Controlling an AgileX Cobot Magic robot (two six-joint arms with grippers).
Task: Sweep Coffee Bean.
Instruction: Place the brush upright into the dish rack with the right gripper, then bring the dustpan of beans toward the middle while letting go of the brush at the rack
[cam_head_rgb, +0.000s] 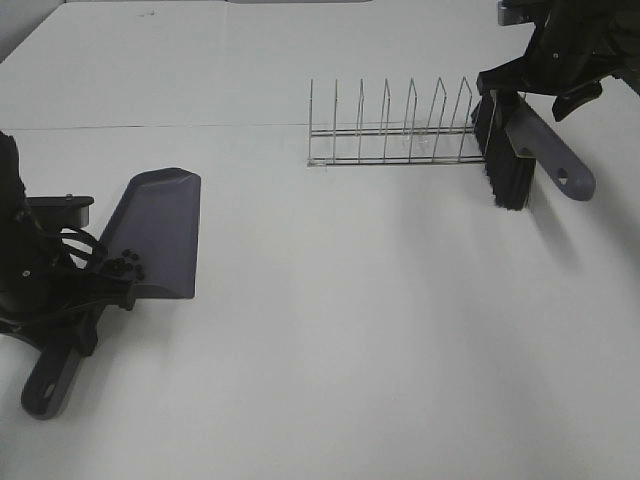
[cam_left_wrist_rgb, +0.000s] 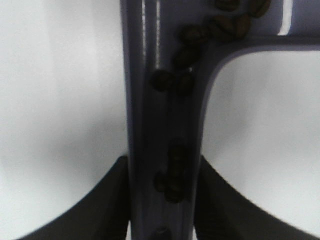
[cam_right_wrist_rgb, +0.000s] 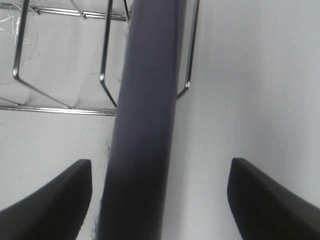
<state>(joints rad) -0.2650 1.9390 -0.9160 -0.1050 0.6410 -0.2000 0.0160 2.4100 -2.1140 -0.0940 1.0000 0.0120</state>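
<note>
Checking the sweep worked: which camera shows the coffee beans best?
The left wrist view: the coffee beans lie close up in the dustpan. The exterior high view shows only dark specks; the right wrist view shows none.

left arm (cam_head_rgb: 30, 280): black, low at the near left edge, wrist turned in toward the middle.
left gripper (cam_head_rgb: 112, 285): fingers (cam_left_wrist_rgb: 112, 200) closed on both sides of the dustpan handle (cam_left_wrist_rgb: 160, 125), pressed against it.
right arm (cam_head_rgb: 575, 45): black, reaching in from the far right corner, wrist angled downward.
right gripper (cam_head_rgb: 530, 90): fingers (cam_right_wrist_rgb: 55, 195) spread wide with the brush handle (cam_right_wrist_rgb: 145, 125) between them. one finger is close beside the handle, the other well clear of it. the handle is not clamped.
</note>
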